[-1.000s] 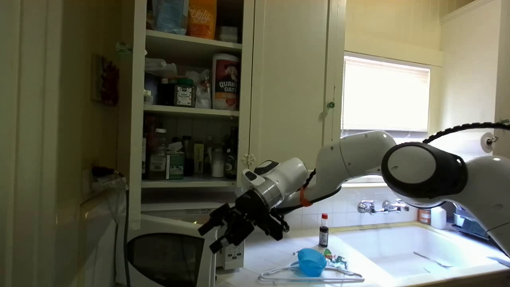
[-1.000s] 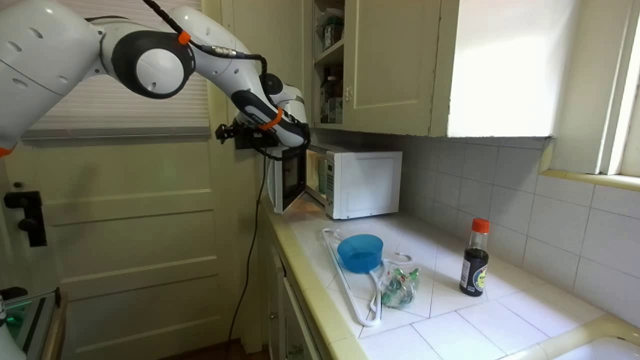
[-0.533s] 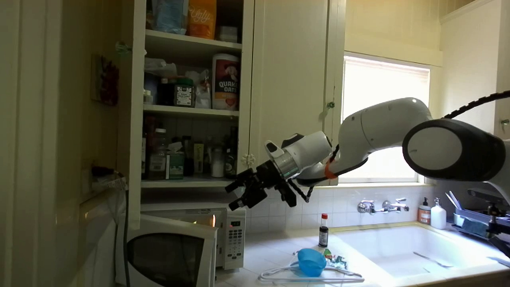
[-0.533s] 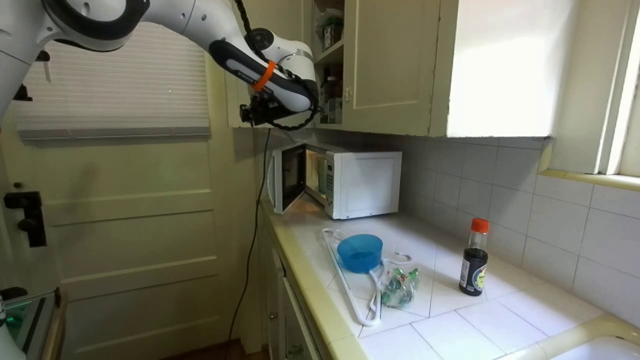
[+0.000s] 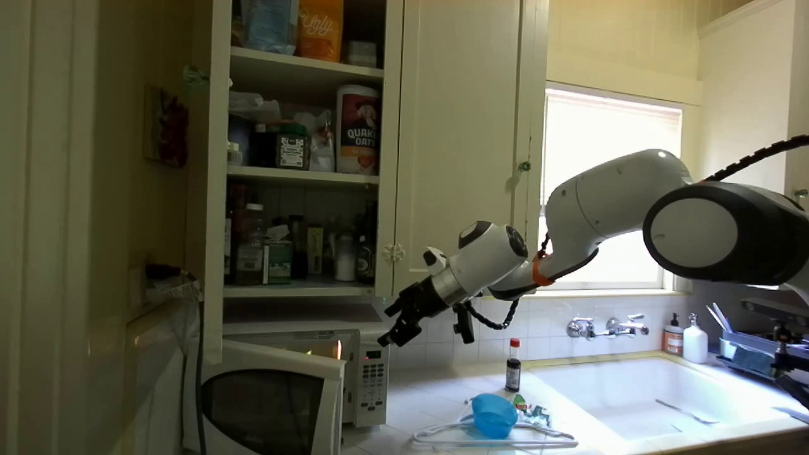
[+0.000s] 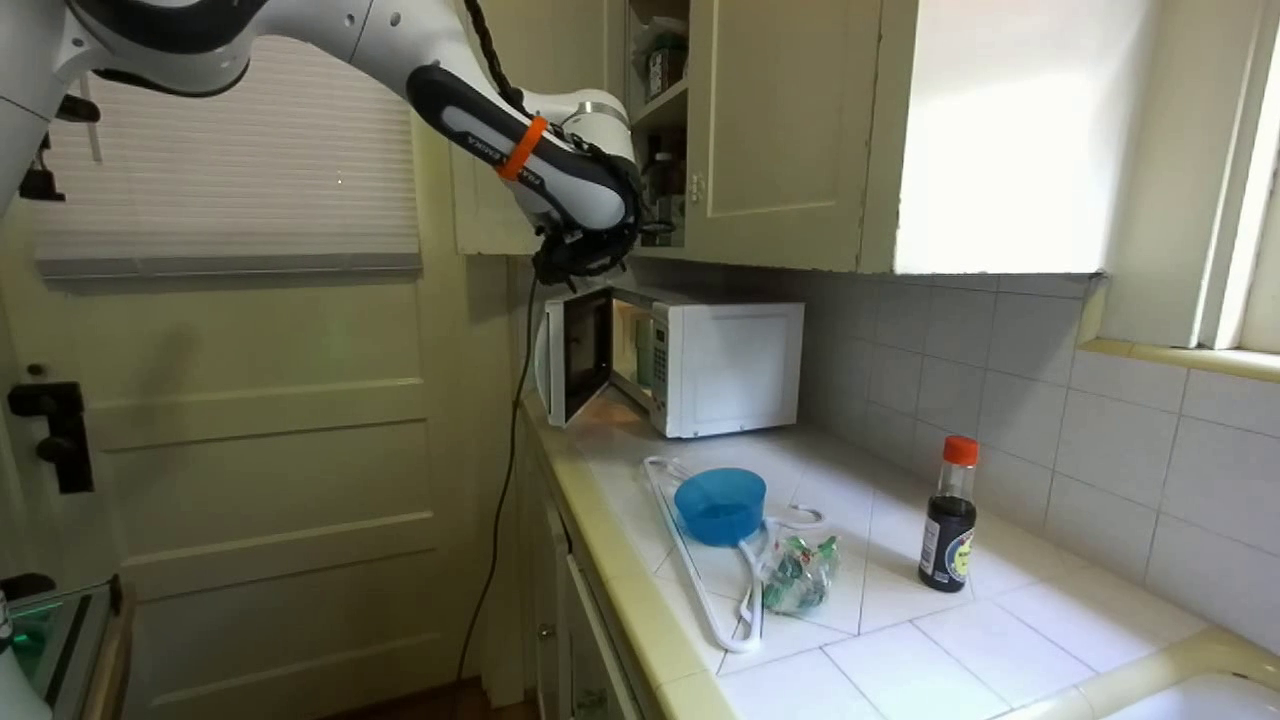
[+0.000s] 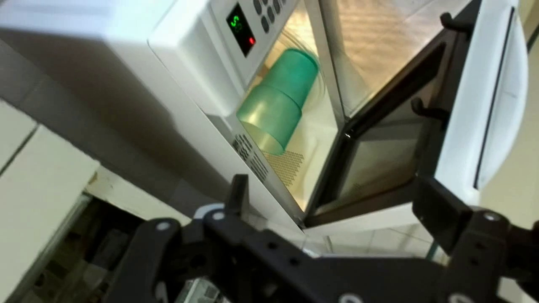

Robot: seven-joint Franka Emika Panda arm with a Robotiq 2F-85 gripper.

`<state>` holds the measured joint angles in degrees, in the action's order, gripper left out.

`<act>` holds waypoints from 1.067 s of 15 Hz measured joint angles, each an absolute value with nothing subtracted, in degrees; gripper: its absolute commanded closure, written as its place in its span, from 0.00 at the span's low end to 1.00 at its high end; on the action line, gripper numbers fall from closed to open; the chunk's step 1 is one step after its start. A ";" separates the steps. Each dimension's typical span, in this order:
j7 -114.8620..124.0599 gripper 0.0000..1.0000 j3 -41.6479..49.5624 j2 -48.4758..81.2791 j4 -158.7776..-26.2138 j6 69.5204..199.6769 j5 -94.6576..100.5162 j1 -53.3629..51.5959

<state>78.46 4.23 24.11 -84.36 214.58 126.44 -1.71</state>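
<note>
over the last second the hand (image 5: 387,327) has lifted away from low by the open door (image 6: 587,352) of the microwave (image 6: 735,368), and in the latest half of that it has swung back a little and dipped toward the microwave's front. nothing else looks to have shifted. i take it as a change of aim only: the lift has left the door unblocked, and the mouth of the microwave lies plain before the hand. the wrist view peers straight in at a green cup (image 7: 278,101) inside, with the display (image 7: 241,29) lit on the panel beside it; whether that is a single cup or two nested, i can't tell. the hand is spread wide, nothing between its fingers (image 7: 238,193), touching neither door nor cup. the arm (image 5: 622,189) arches in and slopes down, so the hand hangs slanted, pointing down, in front of and a bit above the microwave, just under an open cupboard (image 5: 300,291). farther along the table (image 6: 870,675), in both exterior views, a blue bowl (image 6: 720,508) sits over a white hanger (image 6: 738,644), a crinkled bag (image 6: 800,575) lies beside them, and a red-capped bottle (image 6: 948,540) stands upright, all well apart from the hand.
</note>
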 measured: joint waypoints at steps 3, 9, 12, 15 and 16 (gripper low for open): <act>84.19 0.00 7.07 26.25 -84.12 211.50 128.62 -4.89; 89.11 0.00 8.69 30.62 -80.77 211.21 128.01 -8.03; 90.64 0.00 8.68 32.27 -78.47 210.99 126.84 -8.62; 92.13 0.00 8.73 33.63 -77.01 211.08 126.76 -9.81; 92.18 0.00 8.44 34.05 -76.60 211.43 126.62 -10.13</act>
<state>92.18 8.44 34.05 -76.60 211.43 126.62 -10.13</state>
